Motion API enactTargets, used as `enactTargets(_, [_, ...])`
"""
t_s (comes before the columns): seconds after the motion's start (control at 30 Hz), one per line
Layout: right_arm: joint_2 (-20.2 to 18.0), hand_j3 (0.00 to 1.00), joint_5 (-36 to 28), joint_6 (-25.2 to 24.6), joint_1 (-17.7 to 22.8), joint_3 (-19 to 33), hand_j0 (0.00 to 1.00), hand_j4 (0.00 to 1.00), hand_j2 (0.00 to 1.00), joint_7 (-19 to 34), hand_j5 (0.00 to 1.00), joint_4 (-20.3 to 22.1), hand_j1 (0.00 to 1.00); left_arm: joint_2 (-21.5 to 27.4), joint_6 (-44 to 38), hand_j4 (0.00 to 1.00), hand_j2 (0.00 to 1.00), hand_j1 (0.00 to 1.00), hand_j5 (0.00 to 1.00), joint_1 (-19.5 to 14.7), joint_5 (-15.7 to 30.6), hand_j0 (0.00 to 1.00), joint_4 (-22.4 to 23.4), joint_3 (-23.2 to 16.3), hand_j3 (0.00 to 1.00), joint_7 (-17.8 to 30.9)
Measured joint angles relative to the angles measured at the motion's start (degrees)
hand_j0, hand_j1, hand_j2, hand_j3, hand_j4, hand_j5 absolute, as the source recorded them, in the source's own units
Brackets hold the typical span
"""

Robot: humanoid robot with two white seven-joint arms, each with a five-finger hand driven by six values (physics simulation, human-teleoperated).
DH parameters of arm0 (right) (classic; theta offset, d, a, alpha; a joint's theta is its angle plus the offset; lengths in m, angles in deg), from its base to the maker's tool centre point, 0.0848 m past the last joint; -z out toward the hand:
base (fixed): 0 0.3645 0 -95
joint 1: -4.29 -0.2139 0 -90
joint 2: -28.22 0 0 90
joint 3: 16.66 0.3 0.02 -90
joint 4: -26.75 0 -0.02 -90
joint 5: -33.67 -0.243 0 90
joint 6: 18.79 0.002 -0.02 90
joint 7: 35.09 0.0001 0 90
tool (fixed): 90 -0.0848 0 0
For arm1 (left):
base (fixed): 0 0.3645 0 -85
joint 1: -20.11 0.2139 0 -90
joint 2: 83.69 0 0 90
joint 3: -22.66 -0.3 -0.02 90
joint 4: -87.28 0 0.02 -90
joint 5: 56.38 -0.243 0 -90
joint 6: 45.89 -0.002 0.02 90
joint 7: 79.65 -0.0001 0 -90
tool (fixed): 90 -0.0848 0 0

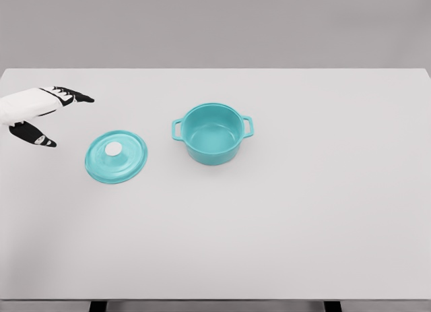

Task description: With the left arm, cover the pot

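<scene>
Pot: teal, round, two side handles, uncovered, upright at centre of white table.
Lid: teal disc, white knob, flat on table, left of pot, apart.
Left hand: fingers spread wide, empty, left of lid.

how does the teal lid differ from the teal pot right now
The lid is a flat, shallow disc lying on the table; the pot is a deeper bowl shape standing upright and open, nothing in it. The lid carries one white knob at its middle; the pot has two loop handles on its sides. The lid lies to the left, nearer the open left hand; the pot sits near the middle. Both share the same teal colour and round outline.
</scene>
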Motion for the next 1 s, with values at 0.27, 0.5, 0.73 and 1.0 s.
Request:
enactTargets(0.27, [0.0,1.00,0.1,0.0,0.5,-0.1,1.00,1.00,1.00,0.0,1.00,-0.3,1.00,0.1,0.0,1.00,1.00,1.00,1.00,-0.9,-0.4,1.00,2.3,0.0,1.00,0.0])
enactTargets(0.5, [0.0,1.00,0.1,0.0,0.5,-0.1,1.00,1.00,1.00,0.0,1.00,-0.3,1.00,-2.1,-0.1,1.00,1.00,1.00,1.00,-3.9,-2.9,1.00,4.7,-0.9,1.00,0.0])
enactTargets(0.73, [0.0,1.00,0.1,0.0,0.5,-0.1,1.00,1.00,1.00,0.0,1.00,-0.3,1.00,-3.8,-0.1,1.00,1.00,1.00,1.00,-23.8,-3.2,1.00,8.9,-25.0,1.00,0.0])
enactTargets(1.0, [0.0,1.00,0.1,0.0,0.5,-0.1,1.00,1.00,1.00,0.0,1.00,-0.3,1.00,-0.9,0.0,1.00,1.00,1.00,1.00,-24.2,-3.4,1.00,7.9,-31.3,1.00,0.0])
